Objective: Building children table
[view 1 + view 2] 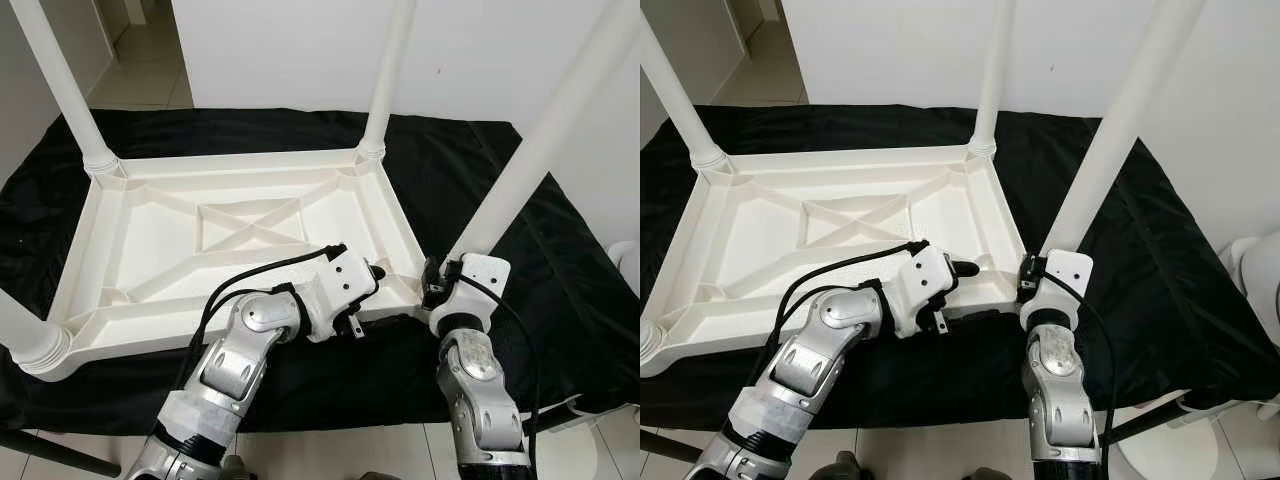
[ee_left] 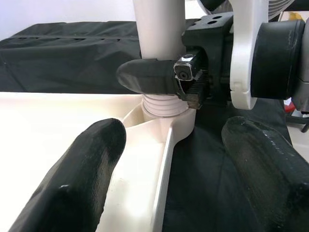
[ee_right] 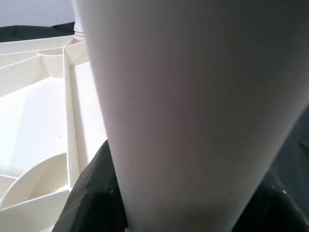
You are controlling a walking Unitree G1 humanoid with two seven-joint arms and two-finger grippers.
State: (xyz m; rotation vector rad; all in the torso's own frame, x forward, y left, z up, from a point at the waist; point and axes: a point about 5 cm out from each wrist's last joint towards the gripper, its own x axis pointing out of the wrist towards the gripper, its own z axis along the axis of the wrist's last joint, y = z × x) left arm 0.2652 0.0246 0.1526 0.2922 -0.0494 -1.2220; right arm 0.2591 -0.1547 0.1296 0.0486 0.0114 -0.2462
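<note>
Tabletop (image 1: 160,290) lies upside down on black cloth (image 1: 560,260), three legs already up at the other corners. Fourth leg (image 1: 530,160) stands in the near right corner socket (image 2: 159,113), its long axis rising straight up like the other legs, so plumb by my judgement. My right gripper (image 1: 437,283) is clamped round the leg's base, just above the socket. My left gripper (image 1: 375,273) hovers beside that corner over the tray rim, fingers (image 2: 87,164) spread, holding nothing. Right arm is nearer; seating the leg falls to it
</note>
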